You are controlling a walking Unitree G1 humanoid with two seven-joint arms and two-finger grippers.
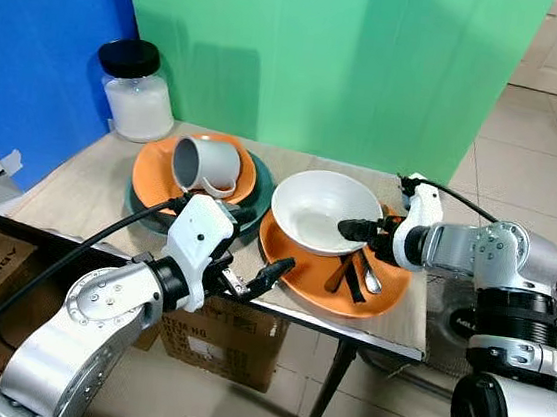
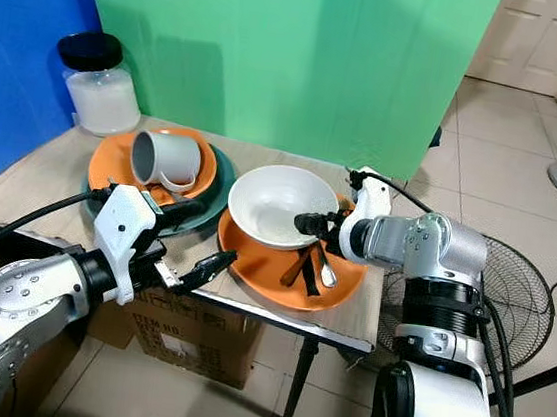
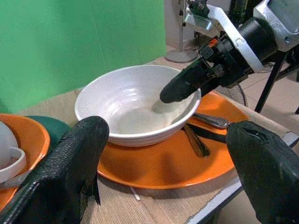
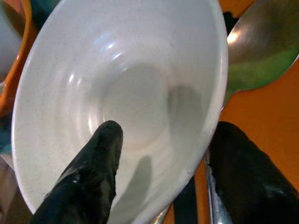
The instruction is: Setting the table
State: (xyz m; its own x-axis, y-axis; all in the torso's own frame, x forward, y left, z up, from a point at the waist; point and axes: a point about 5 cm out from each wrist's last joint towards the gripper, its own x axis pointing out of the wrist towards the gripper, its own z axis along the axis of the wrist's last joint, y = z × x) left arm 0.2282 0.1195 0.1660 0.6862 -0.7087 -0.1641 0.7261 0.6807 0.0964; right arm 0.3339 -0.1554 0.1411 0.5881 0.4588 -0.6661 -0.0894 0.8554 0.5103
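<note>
- Our right gripper (image 1: 361, 236) straddles the near-right rim of the white bowl (image 1: 311, 204), 1 finger inside, 1 outside, jaws spread wide enough to take the wall but not yet pinching it, as far as we can tell.
- The bowl sits on the orange plate (image 1: 301, 272), with a spoon (image 1: 369, 272) and dark utensils (image 1: 346, 275) lying beside it.
- Our left gripper (image 1: 250, 278) hovers wide open and empty off the table's (image 1: 90, 187) front edge.
- The grey mug (image 1: 203, 163) lies tipped on the 2nd orange plate (image 1: 152, 169).
- We judge that a rim pinch could let the bowl tilt or slip when lifted, knocking the utensils.
- The plate is near the edge and could get dragged off.
</note>
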